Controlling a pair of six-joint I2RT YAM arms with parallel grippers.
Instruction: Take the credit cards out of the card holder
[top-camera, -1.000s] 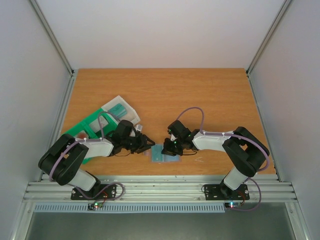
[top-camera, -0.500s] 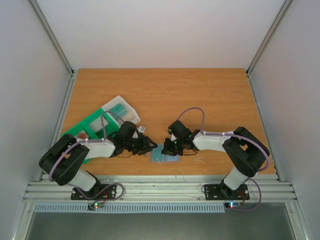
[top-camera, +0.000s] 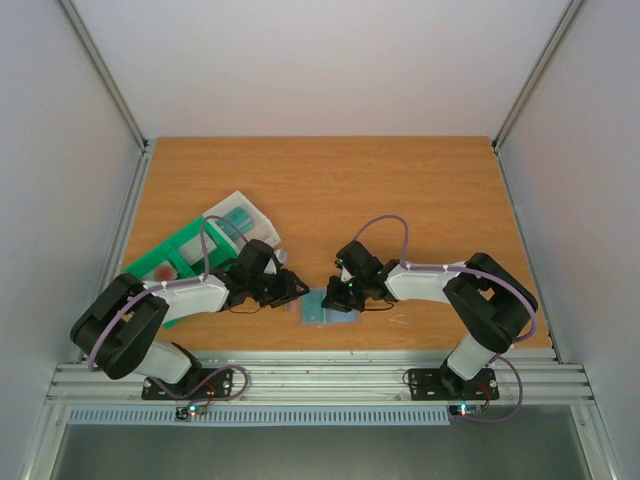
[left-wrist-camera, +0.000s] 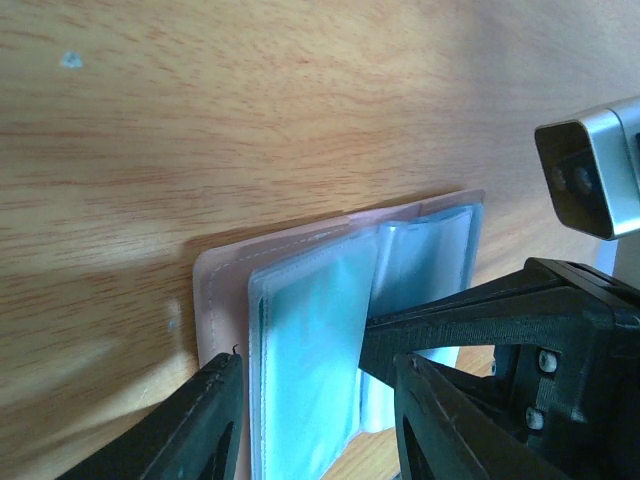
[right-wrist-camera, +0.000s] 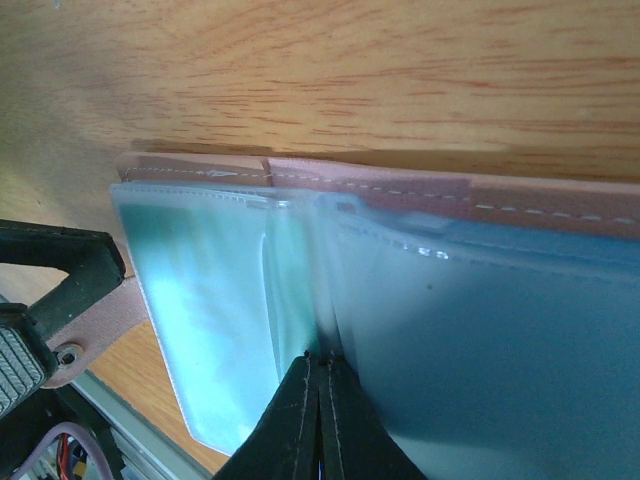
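- Left wrist view: my left tool (left-wrist-camera: 320, 372) stands spread, one finger on each side of a teal leaf, neither clearly touching it.
- The leaf between those fingers is a clear pocket with the cards (left-wrist-camera: 305, 340) inside it, teal and not drawn out.
- The pocket belongs to the holder (left-wrist-camera: 218, 290), which lies unfolded and flat on the desk (left-wrist-camera: 250, 120). Its pinkish stitched cover shows as a border along two edges.
- My right tool (right-wrist-camera: 320, 362) is pressed together into a single point.
- Its tip sits at the crease between two clear pockets. I cannot tell whether a thin leaf is caught between the fingers.
- From the left wrist, that right tool comes in from the right as a black wedge, its tip against the edge of the teal pocket near the holder's middle.
- From above, my two tools face each other across the holder, which lies near the front edge of the desk between the two arm bases.
- To the left, partly under my left arm, sits a green tray (top-camera: 175, 255).
- A clear box (top-camera: 238, 217) with a teal block inside lies at the tray's far end, apart from the holder.
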